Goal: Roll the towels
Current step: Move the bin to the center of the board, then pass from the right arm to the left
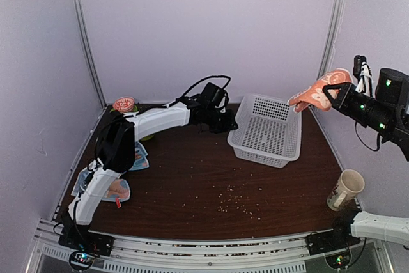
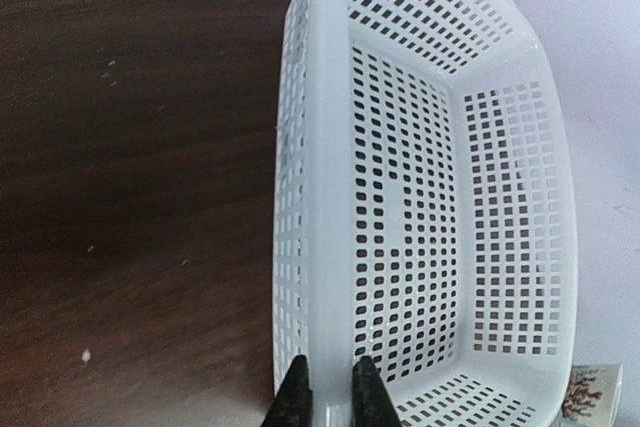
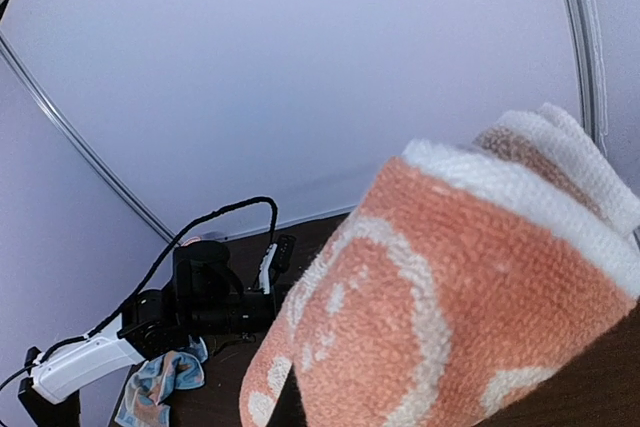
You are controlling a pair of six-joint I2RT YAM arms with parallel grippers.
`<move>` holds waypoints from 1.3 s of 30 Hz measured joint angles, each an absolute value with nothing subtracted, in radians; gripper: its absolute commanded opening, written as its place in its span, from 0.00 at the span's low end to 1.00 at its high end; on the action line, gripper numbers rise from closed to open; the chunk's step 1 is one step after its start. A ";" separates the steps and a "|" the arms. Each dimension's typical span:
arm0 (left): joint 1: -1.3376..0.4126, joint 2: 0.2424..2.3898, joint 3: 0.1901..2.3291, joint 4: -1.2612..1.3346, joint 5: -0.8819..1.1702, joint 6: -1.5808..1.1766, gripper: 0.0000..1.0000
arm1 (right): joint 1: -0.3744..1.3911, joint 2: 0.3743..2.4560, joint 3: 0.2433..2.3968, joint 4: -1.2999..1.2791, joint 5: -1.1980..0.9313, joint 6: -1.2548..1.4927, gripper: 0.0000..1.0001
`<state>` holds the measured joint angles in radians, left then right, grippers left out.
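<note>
Aloft, clamped in right gripper (image 1: 328,91): orange towel (image 1: 312,96), just beyond white basket's (image 1: 262,155) far-right corner; left gripper (image 2: 330,395) pinching its rim.

High rear overview, wrist close-ups — basket (image 1: 268,133) shared

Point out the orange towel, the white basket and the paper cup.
orange towel (image 1: 314,94), top external view, middle of the bunched cloth.
white basket (image 2: 330,197), left wrist view, long rim.
paper cup (image 1: 344,192), top external view, side wall.
</note>
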<state>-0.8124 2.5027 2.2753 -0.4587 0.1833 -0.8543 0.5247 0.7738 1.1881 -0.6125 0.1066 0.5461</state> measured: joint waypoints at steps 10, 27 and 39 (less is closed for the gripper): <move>-0.857 2.719 2.463 -0.176 0.204 -0.999 0.98 | 0.525 0.802 1.182 -0.611 0.071 0.529 0.00; -0.788 1.300 1.184 -0.191 -0.112 -0.759 0.98 | 0.932 1.382 1.569 -0.960 0.035 0.343 0.00; -0.791 0.947 0.805 -0.451 -0.341 -0.754 0.98 | 1.079 1.952 1.787 -1.178 0.349 0.362 0.00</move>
